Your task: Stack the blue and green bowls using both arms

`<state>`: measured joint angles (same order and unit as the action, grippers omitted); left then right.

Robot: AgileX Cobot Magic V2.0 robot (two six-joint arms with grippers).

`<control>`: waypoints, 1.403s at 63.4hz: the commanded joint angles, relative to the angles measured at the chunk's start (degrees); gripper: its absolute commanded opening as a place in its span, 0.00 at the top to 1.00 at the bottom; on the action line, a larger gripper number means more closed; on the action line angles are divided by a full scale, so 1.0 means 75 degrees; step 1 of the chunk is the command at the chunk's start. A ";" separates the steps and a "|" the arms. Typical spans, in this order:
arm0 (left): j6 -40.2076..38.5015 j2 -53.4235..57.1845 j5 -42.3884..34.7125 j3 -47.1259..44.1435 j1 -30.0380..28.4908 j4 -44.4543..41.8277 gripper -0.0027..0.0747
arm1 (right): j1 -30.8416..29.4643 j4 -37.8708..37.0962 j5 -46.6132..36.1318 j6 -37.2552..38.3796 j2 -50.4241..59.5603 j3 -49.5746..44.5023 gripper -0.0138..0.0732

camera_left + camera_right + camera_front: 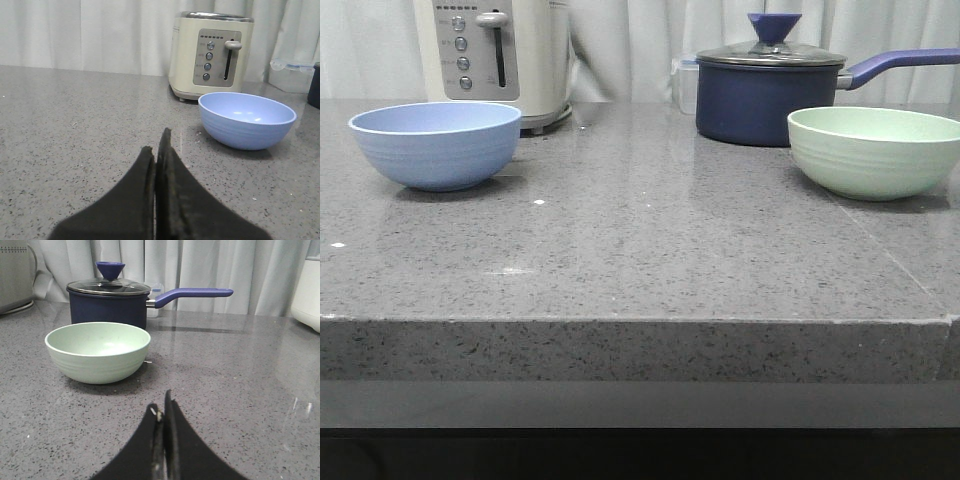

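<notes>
The blue bowl [436,143] stands upright and empty on the grey counter at the left; it also shows in the left wrist view [246,119]. The green bowl [875,150] stands upright and empty at the right, and shows in the right wrist view [98,351]. Neither arm shows in the front view. My left gripper [156,145] is shut and empty, short of the blue bowl. My right gripper [162,402] is shut and empty, short of the green bowl.
A cream toaster [495,55] stands behind the blue bowl. A dark navy lidded saucepan [765,90] with a long handle stands just behind the green bowl. The counter's front edge [620,322] runs across near me. Curtains hang behind.
</notes>
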<state>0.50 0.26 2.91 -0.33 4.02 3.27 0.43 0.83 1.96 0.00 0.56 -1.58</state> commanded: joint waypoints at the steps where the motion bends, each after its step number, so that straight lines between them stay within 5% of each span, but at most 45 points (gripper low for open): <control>1: -0.0067 0.0138 -0.0772 -0.0013 -0.0018 -0.0002 0.99 | -0.0044 -0.0110 -0.0700 -0.0093 0.0154 0.0128 0.90; 29: -0.0067 0.0009 0.0538 0.2640 -0.0018 0.0013 0.99 | -0.0044 0.0235 0.1418 -0.0093 -0.0005 0.2495 0.90; 53: -0.0067 -0.2345 0.3575 0.5789 -0.0018 0.0013 0.99 | -0.0044 0.0178 0.3018 -0.0093 -0.2116 0.5056 0.90; 89: -0.0067 -0.4015 0.4052 0.5901 -0.0018 0.0065 0.99 | -0.0044 0.0161 0.4277 -0.0093 -0.4438 0.5409 0.90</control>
<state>0.50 -28.86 37.04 42.60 3.94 3.27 0.43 2.28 36.99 0.00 -31.44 37.04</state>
